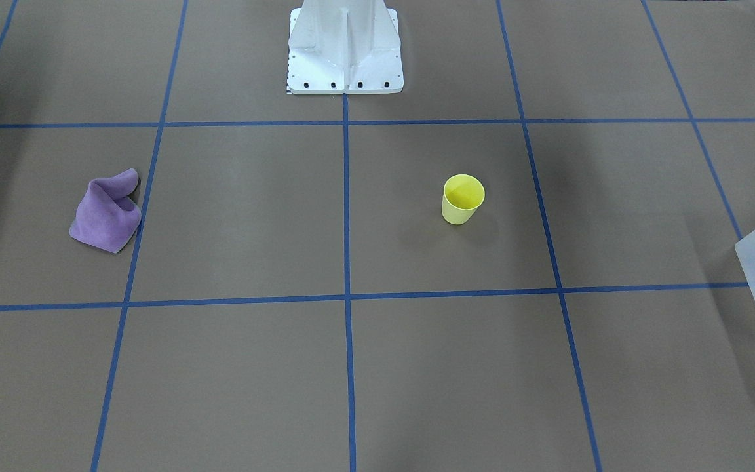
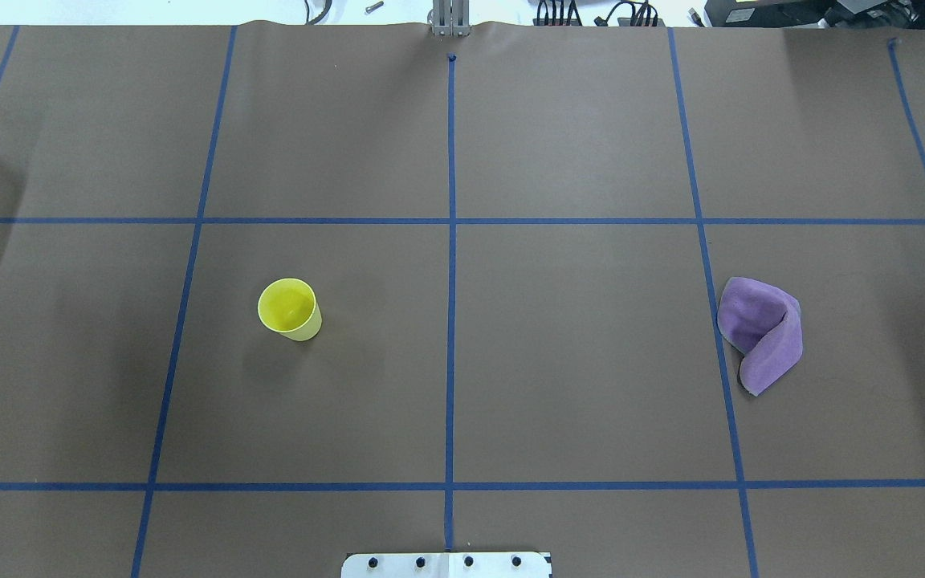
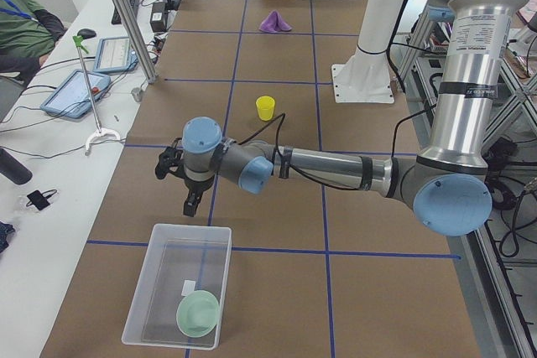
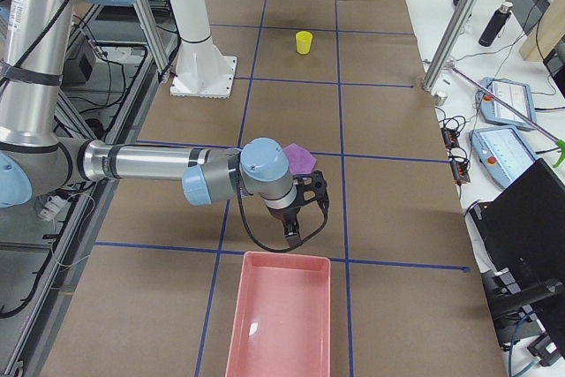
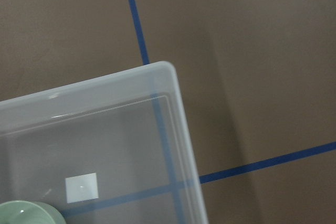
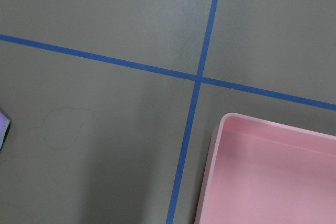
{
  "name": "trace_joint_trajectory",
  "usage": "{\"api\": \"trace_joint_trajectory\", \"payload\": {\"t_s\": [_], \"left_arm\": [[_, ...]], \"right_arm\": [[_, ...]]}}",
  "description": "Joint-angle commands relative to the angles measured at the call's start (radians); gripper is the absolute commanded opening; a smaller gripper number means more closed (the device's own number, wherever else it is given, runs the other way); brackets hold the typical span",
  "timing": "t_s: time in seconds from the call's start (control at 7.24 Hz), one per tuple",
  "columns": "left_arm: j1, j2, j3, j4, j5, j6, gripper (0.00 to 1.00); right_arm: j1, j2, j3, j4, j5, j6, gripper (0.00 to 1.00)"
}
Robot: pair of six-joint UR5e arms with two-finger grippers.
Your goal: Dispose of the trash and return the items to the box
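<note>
The yellow cup [image 1: 463,200] stands upright and alone on the brown table, left of centre in the overhead view [image 2: 290,309]. The frosted box [image 3: 180,270] sits at the table's left end, its corner showing in the left wrist view [image 5: 105,140]. A pale green bowl [image 3: 198,314] lies inside it. My left gripper [image 3: 190,207] hangs well above the table beside the box's near end, far from the cup. My right gripper [image 4: 294,234] hovers next to a pink tray [image 4: 281,315]. Both grippers show only in the side views, and both are open.
A crumpled purple cloth [image 2: 761,331] lies on the table's right side, just behind my right wrist [image 4: 300,158]. The pink tray's corner shows in the right wrist view [image 6: 273,177]. The white robot base [image 1: 345,49] stands mid-table. Blue tape lines grid the surface.
</note>
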Motion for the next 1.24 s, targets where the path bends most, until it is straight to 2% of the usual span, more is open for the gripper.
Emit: {"api": "trace_joint_trajectory", "payload": {"t_s": [0.0, 0.14, 0.28, 0.41, 0.55, 0.69, 1.1], "left_arm": [[0.238, 0.016, -0.216, 0.010, 0.059, -0.406, 0.99], [0.391, -0.001, -0.268, 0.010, 0.153, -0.558, 0.99], [0.523, -0.045, -0.278, 0.012, 0.263, -0.680, 0.99], [0.611, -0.096, -0.275, 0.051, 0.313, -0.768, 0.99], [0.656, -0.174, -0.276, 0.140, 0.334, -0.826, 0.99], [0.727, -0.246, -0.267, 0.215, 0.398, -0.884, 0.99], [0.801, -0.277, -0.214, 0.240, 0.471, -0.908, 0.97]], "right_arm": [[0.000, 0.000, 0.000, 0.000, 0.003, 0.000, 1.00], [0.000, 0.000, 0.000, 0.000, 0.001, 0.000, 1.00], [0.000, 0.000, -0.001, 0.000, -0.003, 0.000, 1.00], [0.002, 0.000, -0.003, 0.000, -0.005, -0.002, 1.00], [0.000, -0.002, -0.003, 0.000, -0.003, -0.002, 1.00], [0.002, -0.006, -0.003, 0.000, -0.003, -0.002, 1.00], [0.002, -0.006, -0.003, 0.000, -0.003, -0.002, 1.00]]}}
